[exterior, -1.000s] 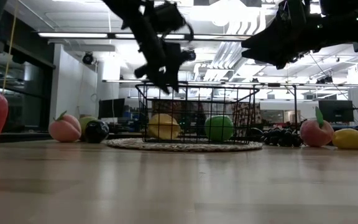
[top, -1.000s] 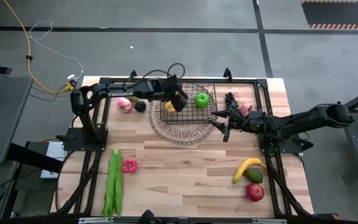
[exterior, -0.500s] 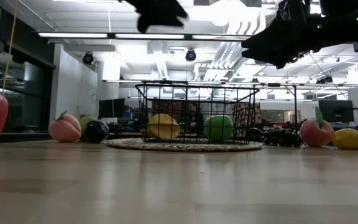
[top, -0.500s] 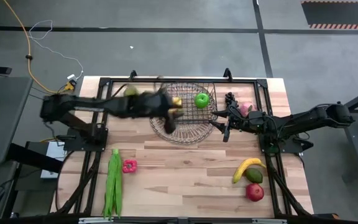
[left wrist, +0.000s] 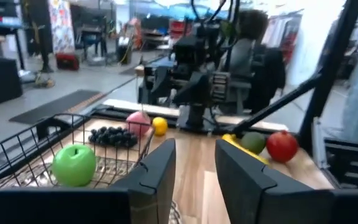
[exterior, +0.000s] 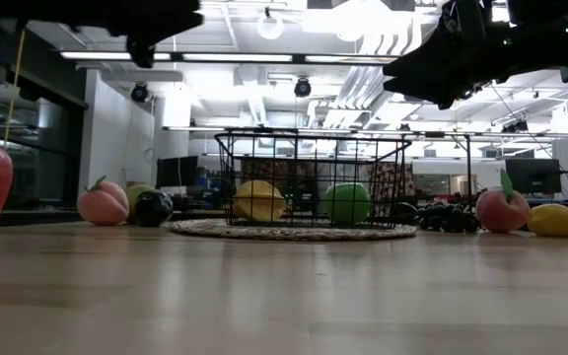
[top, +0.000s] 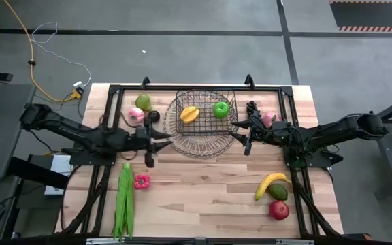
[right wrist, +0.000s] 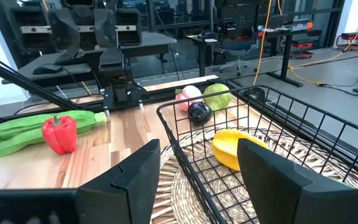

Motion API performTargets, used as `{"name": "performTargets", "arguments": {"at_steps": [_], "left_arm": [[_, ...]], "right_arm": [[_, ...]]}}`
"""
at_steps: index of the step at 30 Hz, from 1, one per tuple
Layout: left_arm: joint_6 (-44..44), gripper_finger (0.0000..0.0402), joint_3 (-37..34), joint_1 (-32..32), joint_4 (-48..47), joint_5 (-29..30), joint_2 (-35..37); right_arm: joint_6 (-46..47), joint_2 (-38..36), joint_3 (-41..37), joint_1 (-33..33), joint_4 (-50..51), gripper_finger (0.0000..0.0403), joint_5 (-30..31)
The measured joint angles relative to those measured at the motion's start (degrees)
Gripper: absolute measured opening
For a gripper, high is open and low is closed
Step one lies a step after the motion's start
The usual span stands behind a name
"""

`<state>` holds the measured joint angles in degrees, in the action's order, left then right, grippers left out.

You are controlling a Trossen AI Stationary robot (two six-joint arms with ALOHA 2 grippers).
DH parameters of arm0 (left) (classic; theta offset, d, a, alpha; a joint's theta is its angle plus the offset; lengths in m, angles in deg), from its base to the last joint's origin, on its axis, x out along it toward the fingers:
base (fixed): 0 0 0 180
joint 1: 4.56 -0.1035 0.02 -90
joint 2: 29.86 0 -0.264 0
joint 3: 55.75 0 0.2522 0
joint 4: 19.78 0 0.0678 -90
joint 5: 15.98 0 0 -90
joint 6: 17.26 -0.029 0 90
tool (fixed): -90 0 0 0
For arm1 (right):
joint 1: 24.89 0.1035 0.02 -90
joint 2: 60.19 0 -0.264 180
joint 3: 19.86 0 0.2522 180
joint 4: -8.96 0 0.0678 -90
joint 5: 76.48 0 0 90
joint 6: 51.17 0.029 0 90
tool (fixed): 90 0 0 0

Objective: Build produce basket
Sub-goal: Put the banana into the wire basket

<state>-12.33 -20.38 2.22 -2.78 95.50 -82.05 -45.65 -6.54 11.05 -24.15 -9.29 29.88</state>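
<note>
Surface: pale wooden table [top: 209, 197] with a black frame, grey workshop floor around it.
Basket: open wire-mesh basket [top: 205, 112] with a dark squarish rim, at the far middle of the table; it already held a yellow fruit piece [top: 190, 113] and a round green apple [top: 220, 109].
Left gripper: left gripper [top: 150, 146] was high over the table, just beside the near-left rim of the basket; its dark fingers [left wrist: 157, 171] stood apart with a narrow gap and nothing between them, so it held nothing.
Right gripper: right gripper [top: 246, 135] waited at the right side of the basket, jaws parted, empty.
Nearest produce for the left arm: small red pepper [top: 141, 181] and long green bean pods [top: 124, 199] lay toward the near edge from the left jaws, close by; the pods' long axis ran from far to near.
Other produce on the left: pink peach [top: 135, 116], dark round fruit [top: 153, 116] and green pear [top: 143, 102] beside the basket's far-left side.
Produce on the right: yellow banana [top: 271, 182] and red apple [top: 279, 210] sat at the near right, well apart from the left arm.
Judgement: I thought the left arm was better placed for the pepper; the right arm for the banana.
</note>
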Motion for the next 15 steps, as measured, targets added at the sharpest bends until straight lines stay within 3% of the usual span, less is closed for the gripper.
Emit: {"name": "performTargets", "arguments": {"at_steps": [6,15], "left_arm": [[-4.58,0.0086,-3.97,0.0,-0.08,-1.41,6.51],[-5.14,0.0083,-4.07,0.0,-2.13,0.13,6.88]], "right_arm": [[-0.4,0.0,0.0,0.0,0.0,0.0206,0.02],[-0.05,0.0,0.0,0.0,-0.35,0.0206,0.0]]}}
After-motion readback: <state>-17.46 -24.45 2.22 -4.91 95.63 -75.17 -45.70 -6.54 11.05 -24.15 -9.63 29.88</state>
